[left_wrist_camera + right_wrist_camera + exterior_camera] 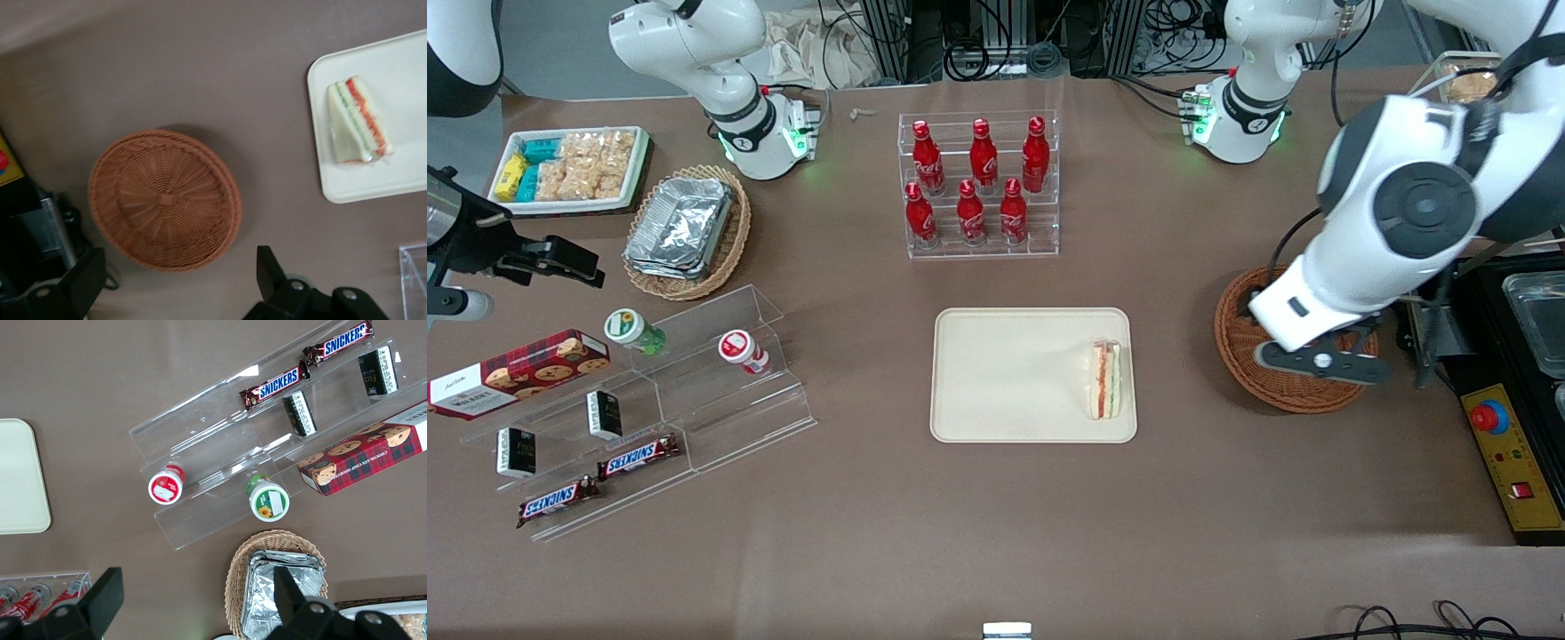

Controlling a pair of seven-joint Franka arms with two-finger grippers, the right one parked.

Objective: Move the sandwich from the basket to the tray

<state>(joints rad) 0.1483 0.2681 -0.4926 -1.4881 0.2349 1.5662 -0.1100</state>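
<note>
Starting at the parked arm's end of the bench, near that edge, sit a white snack tray (569, 169), a tan basket of foil trays (687, 233) and a clear stepped rack (649, 409) with chocolate bars and small jars. None of that is my business. Toward the bench's middle, farther from the front camera, stands the clear bottle rack (978, 185) with its red bottles.

Nearer the front camera than those bottles lies the cream tray (996, 418), and the sandwich (1104, 380) is on it, resting on its side close to the tray edge that faces my end of the bench, filling stripes showing. So I judge the job essentially finished.

Then comes the basket (165, 200), toward my end of the bench, empty as my wrist camera shows it. My gripper (1320, 363) hangs above it, fingers spread wide apart with nothing between them.

What could still go wrong? The sandwich lies near the rim, so if I swing back across the tray too low I could nudge it over the low edge onto the bench. If I drop straight down, my fingers (270, 267) would catch the wicker and drag or tip the light basket. Beside the basket, at the bench's end, is a black control box (1516, 462) with a red button, and a careless sideways retreat could knock it
</note>
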